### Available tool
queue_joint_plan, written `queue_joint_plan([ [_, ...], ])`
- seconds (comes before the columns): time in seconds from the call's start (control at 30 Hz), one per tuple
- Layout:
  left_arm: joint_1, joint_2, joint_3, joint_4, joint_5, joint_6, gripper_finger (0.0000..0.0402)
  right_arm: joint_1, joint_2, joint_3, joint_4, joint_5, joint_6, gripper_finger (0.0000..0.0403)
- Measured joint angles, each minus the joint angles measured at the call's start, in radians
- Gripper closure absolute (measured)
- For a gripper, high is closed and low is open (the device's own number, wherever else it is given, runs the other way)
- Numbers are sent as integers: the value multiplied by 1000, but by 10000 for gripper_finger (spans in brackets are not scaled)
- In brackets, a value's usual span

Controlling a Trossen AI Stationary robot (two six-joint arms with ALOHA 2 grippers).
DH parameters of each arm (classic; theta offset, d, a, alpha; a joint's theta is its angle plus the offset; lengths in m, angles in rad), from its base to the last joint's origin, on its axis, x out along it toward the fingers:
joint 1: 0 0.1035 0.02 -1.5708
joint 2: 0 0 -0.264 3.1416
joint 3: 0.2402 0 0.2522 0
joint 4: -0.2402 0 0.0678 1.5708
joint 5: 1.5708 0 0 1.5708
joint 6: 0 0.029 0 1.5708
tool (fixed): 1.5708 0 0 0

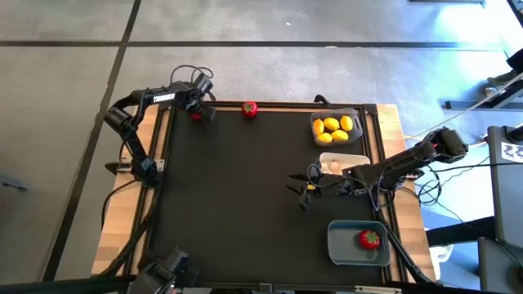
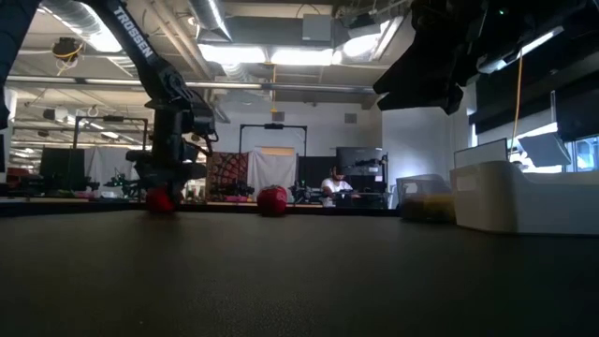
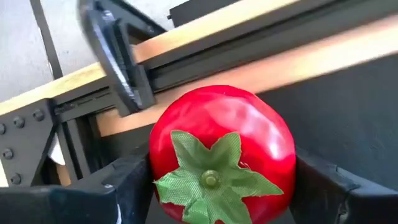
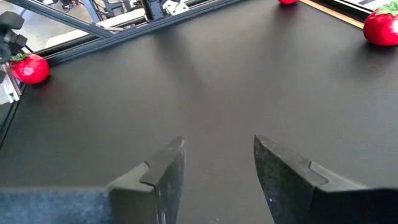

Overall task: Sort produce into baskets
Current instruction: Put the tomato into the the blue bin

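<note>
"TROSSEN" on left arm (image 2: 131,37); left gripper (image 3: 211,186) straddles tomato (image 3: 222,152), contact unclear; right gripper (image 4: 217,174) spread, empty.

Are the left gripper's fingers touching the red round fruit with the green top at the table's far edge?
Touching. The left wrist view shows the left gripper's fingers against both sides of the red round fruit, no gap visible.

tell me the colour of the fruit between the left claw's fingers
Red with a green leafy top; the left wrist view shows it best.
</note>
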Motion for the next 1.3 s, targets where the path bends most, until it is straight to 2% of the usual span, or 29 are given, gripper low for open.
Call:
queue_joint_plan([
  [0.3,-123,-30,19,-61,5,36,117,1,-82,0,-21,-131,-26,214],
  [0.57,-302,-194,21,-64,5,42,115,1,-198,0,-170,-139,1,214],
  [0.87,-549,-372,21,-55,32,-28,113,1,-205,0,-258,-163,22,214],
  [1.03,-672,-376,21,-33,58,-59,112,1,-205,0,-278,-168,28,214],
  [1.2,-795,-311,22,102,167,-66,112,1,-205,0,-300,-168,28,214],
  [1.3,-862,-253,22,197,180,-62,112,1,-204,0,-326,-164,28,214],
])
